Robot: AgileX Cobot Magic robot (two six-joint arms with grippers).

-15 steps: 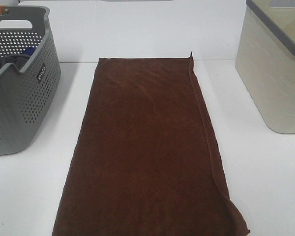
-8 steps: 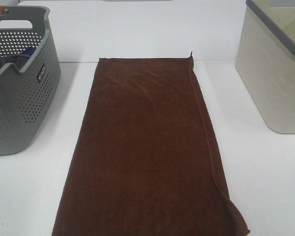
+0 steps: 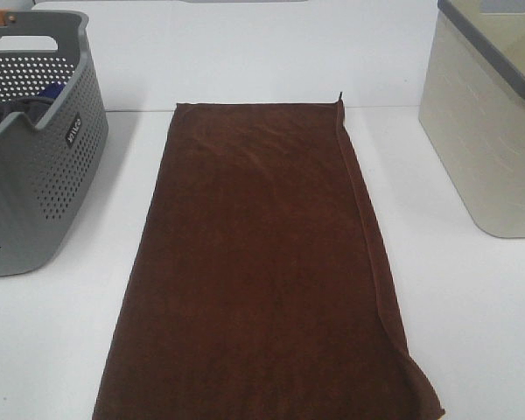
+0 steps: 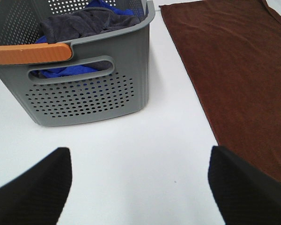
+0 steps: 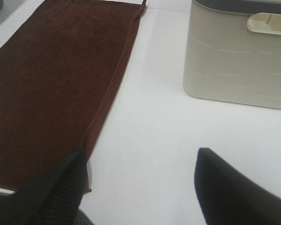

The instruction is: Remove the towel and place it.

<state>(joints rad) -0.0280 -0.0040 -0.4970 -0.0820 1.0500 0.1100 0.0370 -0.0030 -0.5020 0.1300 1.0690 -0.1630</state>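
Observation:
The dark brown towel (image 3: 262, 271) lies spread flat down the middle of the white table, its hemmed long edge on the right. It also shows in the left wrist view (image 4: 239, 75) and the right wrist view (image 5: 56, 79). My left gripper (image 4: 140, 187) is open over bare table near the grey basket (image 4: 84, 93), with nothing between its fingers. My right gripper (image 5: 140, 187) is open too, one finger (image 5: 56, 187) above the towel's near corner. Neither gripper appears in the high view.
The grey perforated basket (image 3: 35, 149) at the left holds blue and dark grey cloths (image 4: 84, 23) and has an orange handle (image 4: 30, 53). A beige bin (image 3: 494, 122) stands at the right, also seen in the right wrist view (image 5: 239, 56).

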